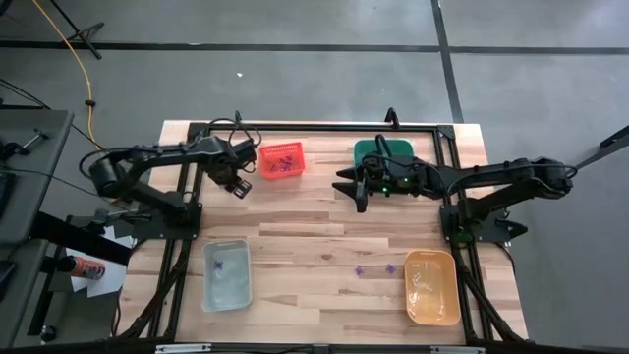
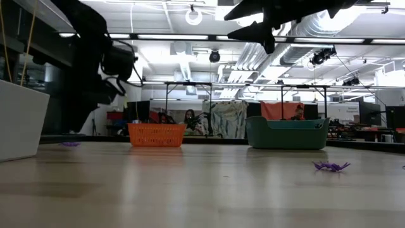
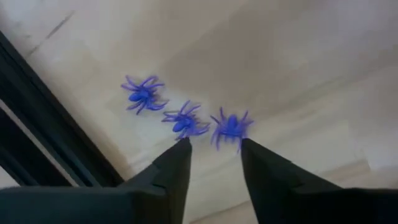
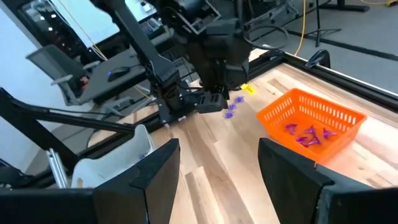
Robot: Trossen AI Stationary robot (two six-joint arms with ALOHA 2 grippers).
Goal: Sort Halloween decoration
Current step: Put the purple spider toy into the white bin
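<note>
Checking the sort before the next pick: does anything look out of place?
Yes. Two purple spiders lie loose on the wooden table, outside every bin, between the clear bin and the orange bin. Near the left pincer, three more purple spiders lie on the table.

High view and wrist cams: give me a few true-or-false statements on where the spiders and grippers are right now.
1. The red bin already holds purple spiders. True.
2. The right gripper is clamped on a spider. False: it is open and empty, beside the green bin.
3. Two loose spiders lie on the bare table between the clear bin and the orange bin. True.
4. The left gripper hangs over the orange bin. False: it is beside the red bin, fingers apart.
</note>
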